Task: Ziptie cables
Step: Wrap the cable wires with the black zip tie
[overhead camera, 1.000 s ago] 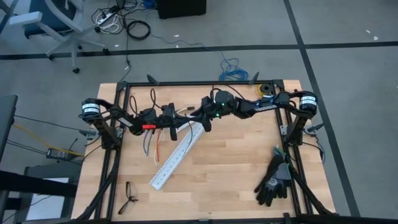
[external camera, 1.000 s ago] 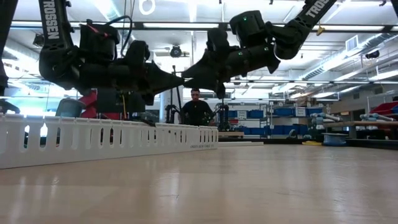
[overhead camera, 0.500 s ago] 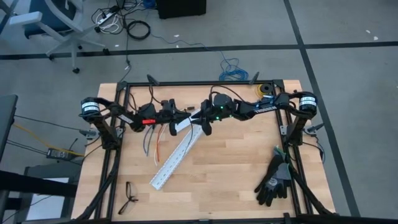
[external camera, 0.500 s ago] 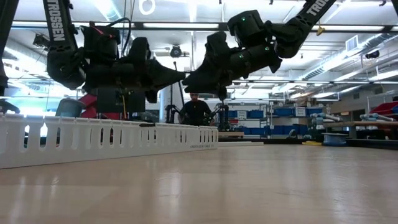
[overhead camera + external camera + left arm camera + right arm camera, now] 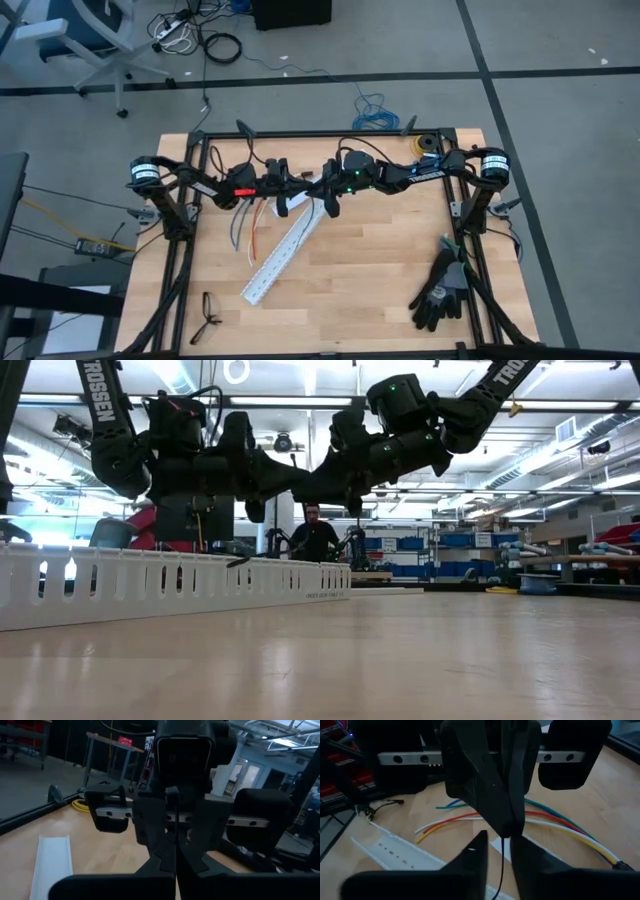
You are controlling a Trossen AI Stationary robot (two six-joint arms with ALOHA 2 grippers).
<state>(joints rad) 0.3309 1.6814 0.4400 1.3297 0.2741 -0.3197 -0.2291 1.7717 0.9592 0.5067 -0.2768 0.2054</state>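
The ziptie (image 5: 501, 862), a thin black strip, is held in the air between my two grippers, which meet tip to tip above the white slotted ducts (image 5: 283, 245). My left gripper (image 5: 296, 191) is shut on it. My right gripper (image 5: 500, 857) faces the left one. Its fingers stand narrowly apart on either side of the strip, and I see no touch. The cables (image 5: 530, 817), loose coloured wires, lie flat on the wood beneath and to the left of the grippers (image 5: 250, 225). My left gripper pinches the ziptie between its two shut fingertips (image 5: 506, 826). The strip leaves the tips (image 5: 502, 841) and hangs down crosswise to the fingers, toward the table. The fingers come level from the table's left. The ziptie is lifted clear of the table.
Black gloves (image 5: 440, 290) lie at the near right, and a pair of glasses (image 5: 207, 318) at the near left. A yellow roll (image 5: 426, 145) sits at the far right corner. A person (image 5: 315, 535) stands in the room beyond the table.
My left gripper has moved toward the table's right, carrying the ziptie, until its tips meet my right gripper's. My right gripper has stayed where it was.
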